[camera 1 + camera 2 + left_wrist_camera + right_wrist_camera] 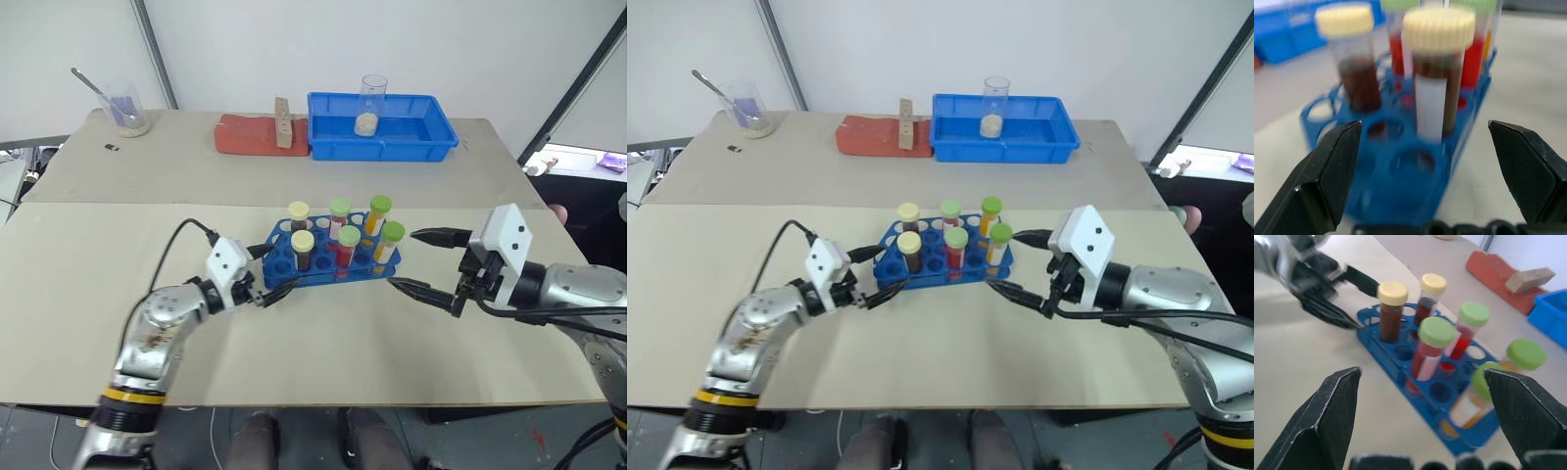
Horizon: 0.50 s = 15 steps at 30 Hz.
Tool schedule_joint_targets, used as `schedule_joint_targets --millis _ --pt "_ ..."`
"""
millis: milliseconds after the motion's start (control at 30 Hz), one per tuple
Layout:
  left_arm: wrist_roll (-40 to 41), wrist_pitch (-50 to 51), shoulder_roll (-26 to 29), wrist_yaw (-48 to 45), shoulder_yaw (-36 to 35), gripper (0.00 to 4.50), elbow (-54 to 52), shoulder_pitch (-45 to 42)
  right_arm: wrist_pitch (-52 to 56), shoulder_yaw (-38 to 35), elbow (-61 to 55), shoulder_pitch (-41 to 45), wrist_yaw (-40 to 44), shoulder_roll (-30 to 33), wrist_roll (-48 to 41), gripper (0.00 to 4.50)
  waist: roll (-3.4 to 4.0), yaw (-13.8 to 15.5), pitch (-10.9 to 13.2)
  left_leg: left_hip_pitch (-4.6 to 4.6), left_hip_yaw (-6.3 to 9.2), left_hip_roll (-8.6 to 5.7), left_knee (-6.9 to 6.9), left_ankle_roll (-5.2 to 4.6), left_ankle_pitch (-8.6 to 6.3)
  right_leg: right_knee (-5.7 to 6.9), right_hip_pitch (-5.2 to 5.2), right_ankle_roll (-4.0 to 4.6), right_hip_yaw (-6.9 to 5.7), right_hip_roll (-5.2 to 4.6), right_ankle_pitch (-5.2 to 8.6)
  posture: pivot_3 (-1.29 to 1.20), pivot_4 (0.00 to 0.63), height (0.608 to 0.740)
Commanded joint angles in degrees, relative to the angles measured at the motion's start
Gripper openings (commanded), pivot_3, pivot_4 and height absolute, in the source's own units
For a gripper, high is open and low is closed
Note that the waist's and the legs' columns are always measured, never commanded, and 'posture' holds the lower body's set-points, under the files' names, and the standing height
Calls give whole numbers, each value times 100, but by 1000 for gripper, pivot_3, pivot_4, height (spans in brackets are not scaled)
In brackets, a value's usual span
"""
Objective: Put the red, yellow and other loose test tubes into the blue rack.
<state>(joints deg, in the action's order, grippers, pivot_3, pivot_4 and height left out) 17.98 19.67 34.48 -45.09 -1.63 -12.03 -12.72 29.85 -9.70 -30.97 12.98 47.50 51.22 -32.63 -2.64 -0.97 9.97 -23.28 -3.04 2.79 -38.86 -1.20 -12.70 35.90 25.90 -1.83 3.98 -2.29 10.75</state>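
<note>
The blue rack [284,264] stands mid-table with several capped test tubes upright in it. Two cream-capped tubes [303,250] hold brown contents, two green-capped tubes [347,245] hold red, and two green-capped tubes [389,243] hold yellow-orange. My left gripper [278,269] is open at the rack's left end, its fingers [1327,171] spread wide with nothing held. My right gripper [419,261] is open just right of the rack, held higher than it and empty. Loose test tubes are out of view.
A blue bin [431,132] holding a clear beaker [370,103] sits at the back. Beside it lies a red block [245,137] with a wooden piece [282,124]. A beaker with a spoon [127,108] stands back left.
</note>
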Motion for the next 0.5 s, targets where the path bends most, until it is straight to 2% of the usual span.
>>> schedule_joint_targets --millis 33,233,500 --pt "18 130 452 -95 -399 4465 -510 247 -602 -367 388 3 538 246 185 4440 2 0 1 1 -4 -1 2 0 0 0 0 1 2 -2 1 0 150 740" --pt "271 8 867 -352 -937 4465 -773 560 -894 -827 1085 -71 1054 374 89 4440 1 30 1 -4 -9 -2 5 0 0 -5 6 8 1 -8 5 0 150 740" --pt "319 134 1039 -375 -1075 4465 -713 585 -1023 -977 1496 -222 1354 430 146 4440 2 16 1 0 -16 0 7 0 0 -2 9 10 1 -9 5 0 150 740"
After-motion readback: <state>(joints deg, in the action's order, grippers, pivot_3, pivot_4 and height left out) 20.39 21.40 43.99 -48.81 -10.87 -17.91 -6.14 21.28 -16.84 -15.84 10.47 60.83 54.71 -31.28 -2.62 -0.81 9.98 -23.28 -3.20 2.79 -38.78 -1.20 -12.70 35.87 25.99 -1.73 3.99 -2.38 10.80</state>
